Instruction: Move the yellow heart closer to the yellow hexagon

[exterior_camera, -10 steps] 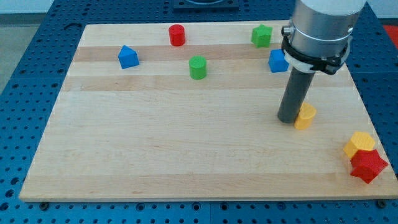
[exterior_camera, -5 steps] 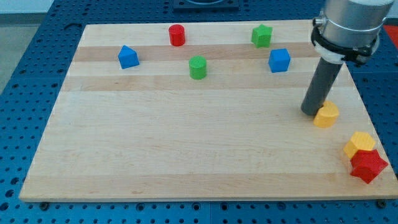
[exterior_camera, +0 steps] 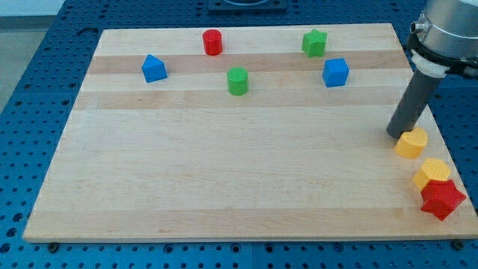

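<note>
The yellow heart (exterior_camera: 411, 143) lies on the wooden board near its right edge. My tip (exterior_camera: 398, 134) is at the heart's upper left side, touching it. The yellow hexagon (exterior_camera: 432, 172) sits just below and to the right of the heart, a small gap apart. A red star (exterior_camera: 442, 199) touches the hexagon's lower right side at the board's bottom right corner.
A blue cube (exterior_camera: 336, 72) and a green star-like block (exterior_camera: 314, 42) sit toward the view's top right. A green cylinder (exterior_camera: 237, 81), a red cylinder (exterior_camera: 213, 42) and a blue block (exterior_camera: 154, 68) sit along the top left. The board's right edge (exterior_camera: 426, 112) is close.
My tip has moved to the right and slightly up in the view, pushing the yellow heart along with it toward the yellow hexagon. The other blocks have not moved.
</note>
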Robot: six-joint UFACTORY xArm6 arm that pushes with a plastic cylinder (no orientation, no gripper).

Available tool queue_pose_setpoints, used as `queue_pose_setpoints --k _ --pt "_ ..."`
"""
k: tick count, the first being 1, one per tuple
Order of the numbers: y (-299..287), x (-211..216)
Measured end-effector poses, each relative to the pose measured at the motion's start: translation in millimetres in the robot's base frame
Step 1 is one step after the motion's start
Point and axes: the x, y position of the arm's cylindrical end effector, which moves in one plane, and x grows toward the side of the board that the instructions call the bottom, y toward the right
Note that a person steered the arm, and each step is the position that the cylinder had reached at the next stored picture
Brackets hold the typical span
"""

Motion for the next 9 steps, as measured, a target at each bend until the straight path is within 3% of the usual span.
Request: queue_pose_setpoints --k 9 --pt "23.5 17.0"
